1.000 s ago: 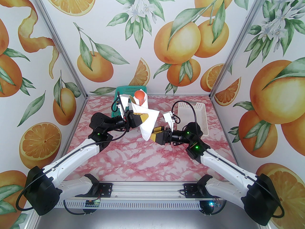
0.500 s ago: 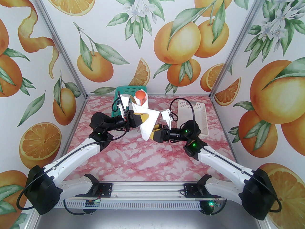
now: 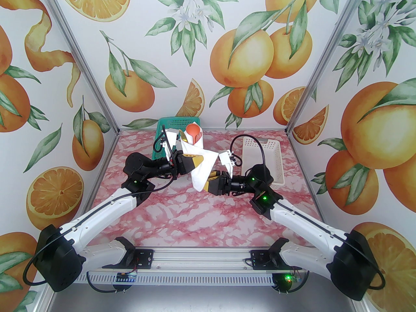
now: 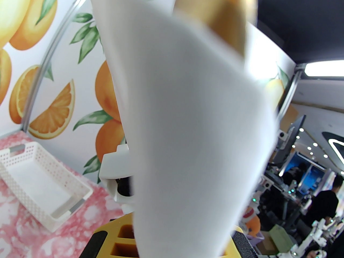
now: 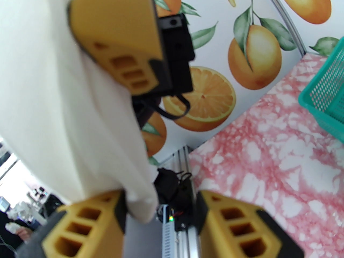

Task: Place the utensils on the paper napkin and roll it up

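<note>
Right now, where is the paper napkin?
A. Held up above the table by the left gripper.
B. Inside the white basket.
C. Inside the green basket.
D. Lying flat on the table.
A: the left gripper is shut on the paper napkin, which hangs clear of the table, the orange spoon poking out of its top.

White walls printed with oranges and green leaves [image 3: 208, 44] enclose a pink-and-white marbled tabletop [image 3: 182, 216]; silver metal posts [image 3: 82, 60] rise at the far corners.
</note>
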{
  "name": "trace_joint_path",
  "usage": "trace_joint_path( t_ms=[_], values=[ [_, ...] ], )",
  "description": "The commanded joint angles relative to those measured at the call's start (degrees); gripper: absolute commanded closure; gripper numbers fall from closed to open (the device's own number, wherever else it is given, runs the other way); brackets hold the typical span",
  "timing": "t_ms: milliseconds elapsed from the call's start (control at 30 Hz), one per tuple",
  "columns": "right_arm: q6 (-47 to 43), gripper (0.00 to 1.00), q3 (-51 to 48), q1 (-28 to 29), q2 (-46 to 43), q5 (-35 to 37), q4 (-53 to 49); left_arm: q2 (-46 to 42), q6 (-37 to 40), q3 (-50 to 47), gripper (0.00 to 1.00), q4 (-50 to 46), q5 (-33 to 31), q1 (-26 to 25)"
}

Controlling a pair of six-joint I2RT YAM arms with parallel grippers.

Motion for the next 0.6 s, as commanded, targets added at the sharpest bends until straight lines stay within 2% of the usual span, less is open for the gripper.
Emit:
trace_joint_path(
  t_ms=[0, 133, 233, 300, 400, 567],
  values=[
    [-7.2, 0.45, -1.2, -3.0, -6.9, 1.3, -14.9, -2.0, 1.9, 1.5, 1.00, -0.1, -1.8, -0.2],
    [-12.1, 0.31, -0.6, -6.9, -13.5, 0.6, -27.0, -2.2, 1.9, 1.4, 1.00, 0.1, -2.3, -0.1],
    [-12.5, 0.22, -0.5, -9.8, -17.3, -0.8, -30.6, -2.2, 1.9, 1.4, 1.00, 0.1, -2.4, -0.1],
    [-10.1, 0.15, -0.3, -10.1, -18.5, -1.3, -28.7, -2.0, 1.8, 1.4, 1.00, 0.2, -2.3, -0.1],
    [-3.7, 0.09, -0.3, -9.4, -17.1, -2.9, -18.5, -1.9, 1.4, 1.6, 1.00, 0.6, -2.1, 0.0],
    [-4.3, 0.01, 3.2, -4.6, -10.7, -1.4, -13.9, -1.7, 1.1, 1.7, 1.00, 1.2, -1.9, -0.1]
  ],
)
